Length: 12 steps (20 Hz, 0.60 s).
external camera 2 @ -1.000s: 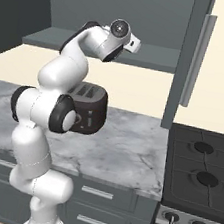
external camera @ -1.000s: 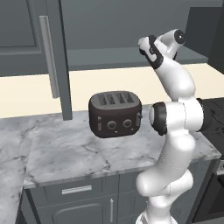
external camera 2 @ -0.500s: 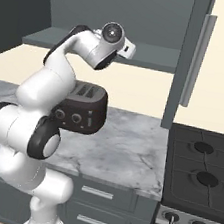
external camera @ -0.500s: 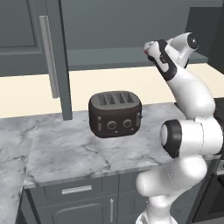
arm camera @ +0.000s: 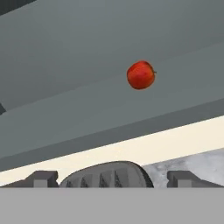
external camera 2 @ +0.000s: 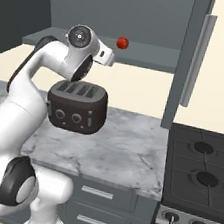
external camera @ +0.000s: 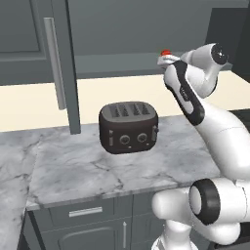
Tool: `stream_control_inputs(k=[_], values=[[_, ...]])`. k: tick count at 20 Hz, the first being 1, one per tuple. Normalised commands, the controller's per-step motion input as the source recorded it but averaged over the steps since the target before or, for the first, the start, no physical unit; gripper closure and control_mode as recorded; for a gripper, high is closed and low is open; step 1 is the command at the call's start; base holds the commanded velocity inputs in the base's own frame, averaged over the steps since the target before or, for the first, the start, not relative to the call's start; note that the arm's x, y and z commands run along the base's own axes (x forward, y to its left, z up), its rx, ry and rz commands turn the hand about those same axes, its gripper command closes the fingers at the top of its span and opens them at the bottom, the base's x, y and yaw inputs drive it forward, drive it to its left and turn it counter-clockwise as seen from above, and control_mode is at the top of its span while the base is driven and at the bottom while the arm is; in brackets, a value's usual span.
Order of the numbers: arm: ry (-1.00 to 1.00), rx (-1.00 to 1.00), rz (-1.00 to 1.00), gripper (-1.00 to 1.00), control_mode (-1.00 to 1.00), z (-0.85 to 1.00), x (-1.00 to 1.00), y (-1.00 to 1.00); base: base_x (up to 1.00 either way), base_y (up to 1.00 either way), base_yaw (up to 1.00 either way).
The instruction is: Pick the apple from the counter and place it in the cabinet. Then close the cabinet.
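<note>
Across the upper half of both base views we see the cabinet standing open, its grey inner shelf running as a band above the cream wall, one door swung out at upper left of the left base view and the other at upper right of the right base view. Below, the counter spreads its veined marble through the middle of the frame, carrying a black four-slot toaster; a stovetop fills the lower right of the right base view.

Our white arm curls up from the lower frame toward the shelf. In the hand view the gripper shows two dark fingertips wide apart at the bottom edge, with nothing between them.

Smallest of all, the apple sits on the cabinet shelf, a red dot at upper centre of the right base view and just above the wrist in the left, clear of the fingers.

We judge the fruit light, firm and smooth-skinned, and round enough to roll along the shelf if nudged. Any fresh hold would best close across its widest middle, with modest pressure to avoid bruising.
</note>
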Motion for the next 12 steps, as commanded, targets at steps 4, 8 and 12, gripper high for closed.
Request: stream_control_inputs(k=[4, 8, 12], values=[[0.06, -0.14, -0.05, -1.00, -1.00, 0.28, -1.00, 0.39, 0.00, 0.00, 0.00], [0.08, -0.18, -0.07, -1.00, -1.00, 0.23, -1.00, 0.33, 0.00, 0.00, 0.00], [0.06, -0.23, -0.03, -1.00, -1.00, 0.16, -1.00, 0.33, 0.00, 0.00, 0.00]])
